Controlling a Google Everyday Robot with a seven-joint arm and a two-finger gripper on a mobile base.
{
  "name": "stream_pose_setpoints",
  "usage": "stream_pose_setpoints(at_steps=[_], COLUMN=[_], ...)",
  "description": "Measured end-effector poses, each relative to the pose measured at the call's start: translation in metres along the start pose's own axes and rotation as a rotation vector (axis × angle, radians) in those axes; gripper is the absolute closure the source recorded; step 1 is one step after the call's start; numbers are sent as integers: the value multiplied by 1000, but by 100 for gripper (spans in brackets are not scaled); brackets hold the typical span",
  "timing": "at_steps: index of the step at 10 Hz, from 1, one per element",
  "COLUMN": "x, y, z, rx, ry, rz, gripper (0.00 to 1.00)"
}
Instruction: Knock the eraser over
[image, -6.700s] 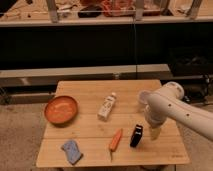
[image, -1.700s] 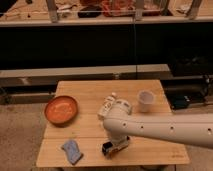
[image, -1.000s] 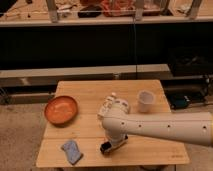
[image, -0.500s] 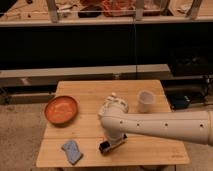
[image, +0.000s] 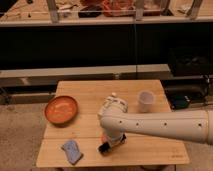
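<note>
eraser (image: 105, 147) at fingertips, on table (image: 150, 150) front | gripper (image: 109, 143) low | fingers: cannot tell

Light falls from overhead, so my table (image: 150, 145) glows a warm tan while the shelving behind stays near black. My gripper (image: 106, 146), low near the table's front edge, casts a small dark shadow beneath it. Everything looks soft and grainy; my pale arm (image: 160, 125) shows mild glare.
</note>
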Motion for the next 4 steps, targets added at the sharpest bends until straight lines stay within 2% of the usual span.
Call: stream_pose_setpoints(at_steps=[4], x=[3], y=[-1], z=[0], rx=[-2], ry=[6], rz=[6], gripper=[100])
